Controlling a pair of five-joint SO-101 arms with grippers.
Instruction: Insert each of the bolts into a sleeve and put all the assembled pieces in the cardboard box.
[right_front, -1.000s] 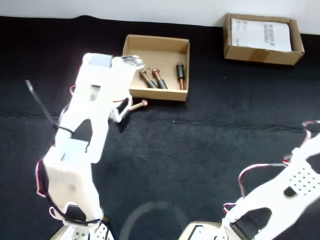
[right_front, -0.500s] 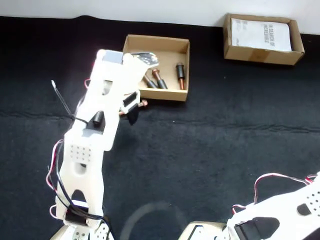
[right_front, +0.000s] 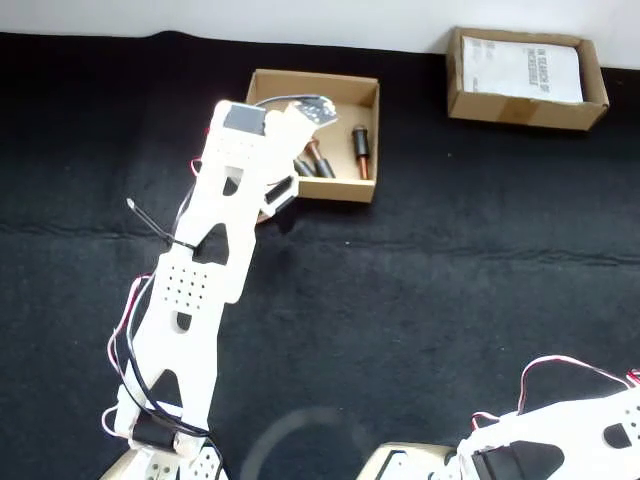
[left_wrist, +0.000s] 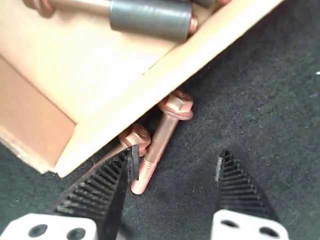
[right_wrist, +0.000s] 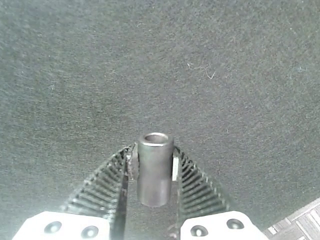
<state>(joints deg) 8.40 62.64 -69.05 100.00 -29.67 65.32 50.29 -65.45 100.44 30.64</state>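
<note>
open left gripper (left_wrist: 176, 155), over 2 copper hex bolts (left_wrist: 161, 137) at 6 o'clock of the brown cardboard box (left_wrist: 165, 75), may grab both; right gripper (right_wrist: 152, 152) holds a dark metal sleeve (right_wrist: 154, 177).

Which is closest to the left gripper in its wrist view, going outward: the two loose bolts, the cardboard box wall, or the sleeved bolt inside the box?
From the left gripper:
1. loose bolts, lying just ahead of its open jaws; the two are too close to rank against each other.
2. cardboard box wall, right behind the bolt heads.
3. sleeved bolt, inside the box, farthest.
</note>
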